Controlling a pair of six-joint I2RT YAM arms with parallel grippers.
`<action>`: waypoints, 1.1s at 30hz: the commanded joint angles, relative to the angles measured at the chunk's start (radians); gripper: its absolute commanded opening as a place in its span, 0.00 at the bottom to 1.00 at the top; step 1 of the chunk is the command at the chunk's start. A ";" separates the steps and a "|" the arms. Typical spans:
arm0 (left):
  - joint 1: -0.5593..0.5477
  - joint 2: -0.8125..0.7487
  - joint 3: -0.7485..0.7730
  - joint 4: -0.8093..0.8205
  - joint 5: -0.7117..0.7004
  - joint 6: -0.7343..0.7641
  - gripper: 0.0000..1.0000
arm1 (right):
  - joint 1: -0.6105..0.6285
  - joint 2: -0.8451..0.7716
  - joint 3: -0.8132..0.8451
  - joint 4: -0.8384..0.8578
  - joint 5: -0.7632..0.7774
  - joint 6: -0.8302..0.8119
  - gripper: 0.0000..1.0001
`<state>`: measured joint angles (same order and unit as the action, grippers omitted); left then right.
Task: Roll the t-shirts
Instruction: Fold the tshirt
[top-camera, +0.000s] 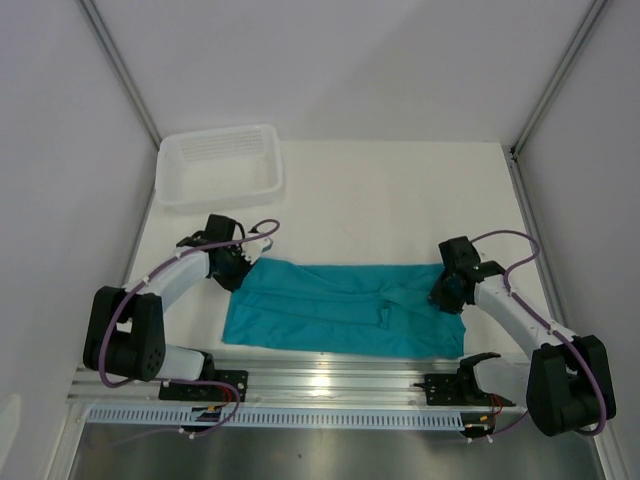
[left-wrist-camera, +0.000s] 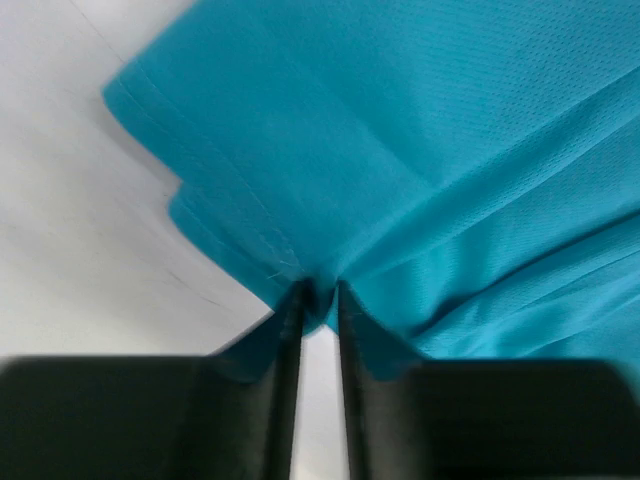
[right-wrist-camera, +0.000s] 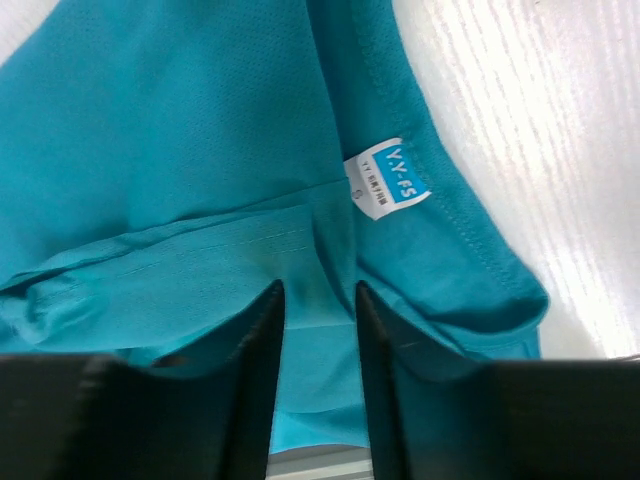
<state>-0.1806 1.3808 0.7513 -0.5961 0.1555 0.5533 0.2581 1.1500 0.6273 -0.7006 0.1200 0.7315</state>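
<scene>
The mesh t-shirt (top-camera: 345, 310), folded into a long band, is lying on the desk (top-camera: 400, 190). Its neck label (right-wrist-camera: 390, 178) is reading roughly "YY-FS"; the smaller print is blurring. The left gripper (left-wrist-camera: 318, 288) is keeping its jaws a slit apart at a hem corner, grip unclear. The right gripper (right-wrist-camera: 318, 292) is holding its jaws apart over the cloth.

We see a white table (top-camera: 400, 200) carrying two things: a teal t-shirt (top-camera: 340, 305) spread flat toward six o'clock, and a white plastic tray (top-camera: 218, 196) at eleven o'clock, well apart.
</scene>
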 joint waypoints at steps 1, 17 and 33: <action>0.007 -0.006 0.002 -0.019 0.044 0.005 0.28 | 0.001 -0.015 0.015 -0.020 0.050 0.017 0.40; 0.009 -0.123 0.056 -0.159 0.015 -0.009 0.52 | 0.296 0.236 0.366 0.072 0.112 -0.164 0.46; 0.010 -0.120 0.048 -0.143 0.033 -0.018 0.52 | 0.374 0.501 0.440 0.012 0.145 -0.037 0.30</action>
<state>-0.1799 1.2774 0.7746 -0.7448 0.1761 0.5488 0.6086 1.6463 1.0550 -0.6647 0.2394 0.6434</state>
